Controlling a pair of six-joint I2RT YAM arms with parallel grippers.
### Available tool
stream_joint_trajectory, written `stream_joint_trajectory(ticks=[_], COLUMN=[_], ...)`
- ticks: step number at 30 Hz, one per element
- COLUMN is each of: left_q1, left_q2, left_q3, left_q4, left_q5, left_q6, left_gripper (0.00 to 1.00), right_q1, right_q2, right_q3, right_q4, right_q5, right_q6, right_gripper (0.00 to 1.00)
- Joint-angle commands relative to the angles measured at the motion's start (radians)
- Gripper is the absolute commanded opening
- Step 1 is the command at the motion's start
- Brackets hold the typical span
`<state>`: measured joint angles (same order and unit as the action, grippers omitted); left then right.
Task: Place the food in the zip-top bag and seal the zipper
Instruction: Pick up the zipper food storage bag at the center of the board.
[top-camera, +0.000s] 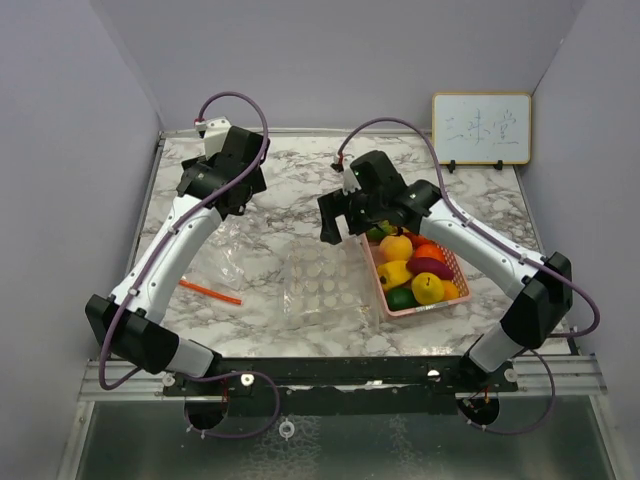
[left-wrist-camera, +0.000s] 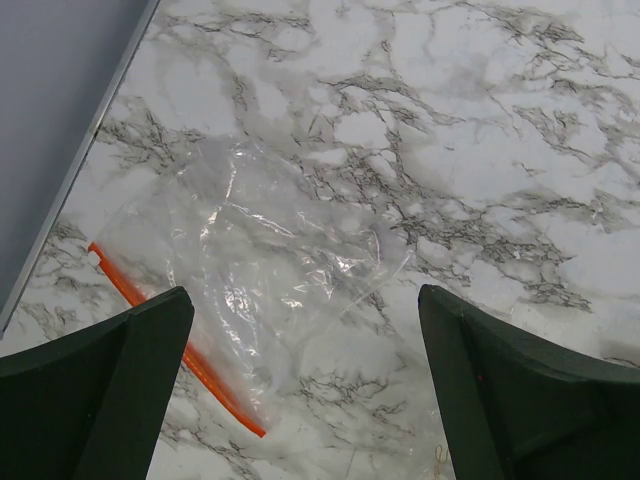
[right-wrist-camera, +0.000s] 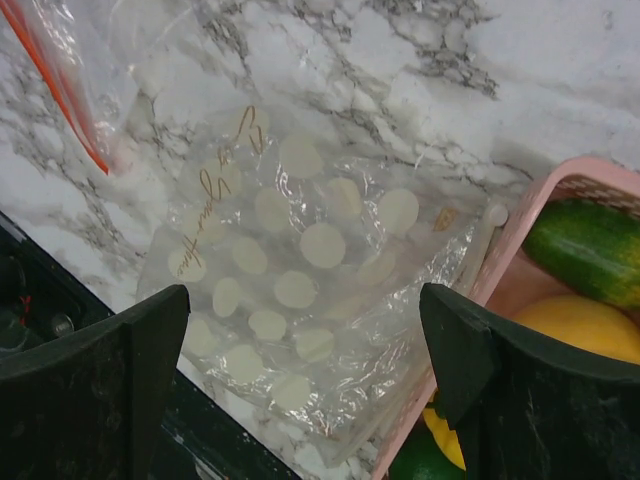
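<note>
1. Left hand (left-wrist-camera: 303, 295), spread wide, hangs over the clear bag (left-wrist-camera: 270, 250) near the tabletop's (top-camera: 300, 190) left edge.
2. Right hand (right-wrist-camera: 305, 292), spread wide, hovers above the dotted bag (right-wrist-camera: 300, 270) and basket (right-wrist-camera: 520, 225) rim.
3. Food (top-camera: 415, 268) sits in the basket.

My left tool (left-wrist-camera: 305, 292) hangs over the zip-top bag (top-camera: 213, 255), which lies on the surface (top-camera: 290, 190) toward its left edge. A second bag (top-camera: 320, 285) lies mid-surface, just left of the basket (top-camera: 420, 311). My right tool (right-wrist-camera: 305, 290) hangs above where the two meet. The food (top-camera: 412, 272) sits in the basket, toward the right edge. A board (top-camera: 481, 128) stands at the far right corner.
</note>
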<state>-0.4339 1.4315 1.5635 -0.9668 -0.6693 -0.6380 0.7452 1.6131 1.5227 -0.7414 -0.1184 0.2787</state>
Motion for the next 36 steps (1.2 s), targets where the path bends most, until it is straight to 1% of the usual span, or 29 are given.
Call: stream_joint_trajectory(ticks=[1, 5, 10, 12, 15, 21, 24, 28, 30, 32, 33, 34, 36], left_q1=[0.002, 0.003, 0.004, 0.004, 0.004, 0.004, 0.004, 0.004, 0.004, 0.004, 0.004, 0.004, 0.004], left_q2=[-0.063, -0.150, -0.302, -0.359, -0.405, -0.453, -0.481, -0.511, -0.524, -0.534, -0.539, -0.545, -0.552], left_q3=[-0.006, -0.078, -0.164, -0.178, -0.194, -0.247, -0.266, -0.286, -0.294, -0.302, -0.306, -0.310, -0.314], left_q4=[0.012, 0.119, 0.223, 0.229, 0.219, 0.169, 0.151, 0.131, 0.119, 0.108, 0.105, 0.105, 0.105], left_q5=[-0.028, 0.015, 0.051, 0.043, 0.044, 0.098, 0.112, 0.113, 0.114, 0.118, 0.118, 0.120, 0.120], left_q6=[0.012, 0.091, 0.239, 0.243, 0.231, 0.185, 0.168, 0.160, 0.156, 0.148, 0.144, 0.141, 0.140], left_gripper=[0.99, 0.99, 0.99, 0.99, 0.99, 0.98, 0.98, 0.98, 0.98, 0.97, 0.97, 0.97, 0.97], right_q1=[0.006, 0.009, 0.041, 0.058, 0.067, 0.089, 0.112, 0.134, 0.142, 0.147, 0.150, 0.151, 0.151], right_q2=[-0.075, -0.094, -0.075, -0.055, -0.014, 0.091, 0.131, 0.167, 0.182, 0.191, 0.194, 0.196, 0.200], right_q3=[-0.091, -0.175, -0.210, -0.216, -0.218, -0.208, -0.202, -0.217, -0.237, -0.259, -0.270, -0.277, -0.285], right_q4=[0.014, 0.046, 0.074, 0.087, 0.099, 0.086, 0.083, 0.099, 0.117, 0.138, 0.148, 0.154, 0.165], right_q5=[-0.070, -0.111, -0.122, -0.103, -0.048, 0.146, 0.215, 0.254, 0.265, 0.273, 0.277, 0.280, 0.282], right_q6=[0.015, 0.062, 0.099, 0.132, 0.204, 0.343, 0.363, 0.375, 0.380, 0.381, 0.381, 0.380, 0.368], right_gripper=[0.99, 0.99, 0.99, 0.99, 0.99, 0.99, 0.99, 1.00, 0.94, 0.82, 0.72, 0.60, 0.31])
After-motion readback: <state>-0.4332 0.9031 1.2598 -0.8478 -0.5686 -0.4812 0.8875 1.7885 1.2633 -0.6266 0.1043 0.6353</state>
